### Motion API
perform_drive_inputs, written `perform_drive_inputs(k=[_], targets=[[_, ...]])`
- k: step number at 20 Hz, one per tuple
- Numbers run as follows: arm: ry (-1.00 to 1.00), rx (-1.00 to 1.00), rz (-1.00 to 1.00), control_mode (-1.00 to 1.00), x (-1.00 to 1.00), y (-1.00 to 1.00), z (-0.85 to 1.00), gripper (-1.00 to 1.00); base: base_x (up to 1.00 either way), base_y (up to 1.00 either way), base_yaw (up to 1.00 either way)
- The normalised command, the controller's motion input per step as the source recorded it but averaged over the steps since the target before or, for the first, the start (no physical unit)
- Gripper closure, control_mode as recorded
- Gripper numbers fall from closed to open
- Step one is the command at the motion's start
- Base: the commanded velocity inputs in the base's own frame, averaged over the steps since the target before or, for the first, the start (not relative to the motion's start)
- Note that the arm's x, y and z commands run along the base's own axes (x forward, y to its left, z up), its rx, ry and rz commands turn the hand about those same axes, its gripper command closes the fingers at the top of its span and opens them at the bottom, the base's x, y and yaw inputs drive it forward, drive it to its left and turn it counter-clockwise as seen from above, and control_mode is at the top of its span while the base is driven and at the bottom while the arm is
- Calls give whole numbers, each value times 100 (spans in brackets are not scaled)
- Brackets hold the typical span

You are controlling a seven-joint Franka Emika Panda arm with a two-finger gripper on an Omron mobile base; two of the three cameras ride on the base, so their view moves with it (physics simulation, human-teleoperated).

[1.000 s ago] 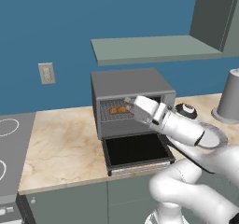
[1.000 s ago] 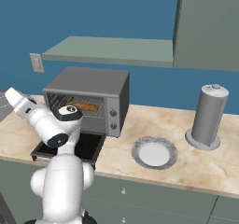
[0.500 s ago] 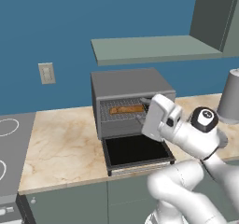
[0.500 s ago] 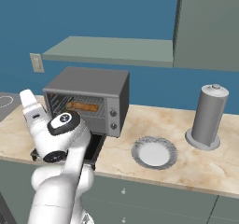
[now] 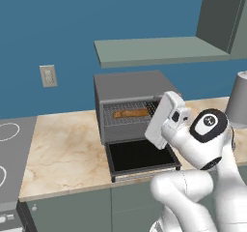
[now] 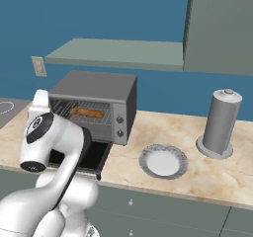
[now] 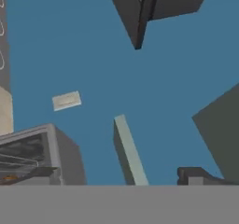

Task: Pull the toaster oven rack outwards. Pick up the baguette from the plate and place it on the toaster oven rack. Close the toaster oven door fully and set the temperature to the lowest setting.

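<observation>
The grey toaster oven [image 5: 132, 88] stands on the counter with its door [image 5: 142, 156] folded down flat in front. Inside, the tan baguette [image 5: 131, 113] lies on the wire rack [image 5: 126, 121]; from the right I see the baguette [image 6: 88, 113] through the open mouth. The round grey plate [image 6: 146, 158] to the oven's right holds nothing. My white hand [image 5: 166, 119] stands upright before the oven's right side, above the door. In the hand view my gripper [image 7: 116, 177] is open, fingertips wide apart, aimed up at the blue wall, with the oven [image 7: 32, 153] at lower left.
A tall grey canister [image 6: 220, 125] stands right of the plate. A green shelf [image 5: 154, 50] hangs above the oven, with a cabinet [image 5: 224, 13] at upper right. The oven's knobs [image 6: 119, 125] run down its right front. A stove top [image 5: 9, 153] lies at far left.
My hand has drawn back out of the oven mouth and tipped upward, leaving the baguette on the rack. The door stays down and the jaws stay open.
</observation>
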Motion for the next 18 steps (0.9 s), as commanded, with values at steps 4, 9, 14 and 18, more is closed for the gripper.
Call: perform_drive_inputs(k=[4,9,14,18], targets=[[52,17,2,-100,-5,-41,53,-100,0,0,0],[13,14,4,-100,-1,-21,12,-100,0,0,0],[2,19,26,-100,-16,0,1,-100,0,0,0],[0,24,42,-100,-23,-1,16,-100,0,0,0]])
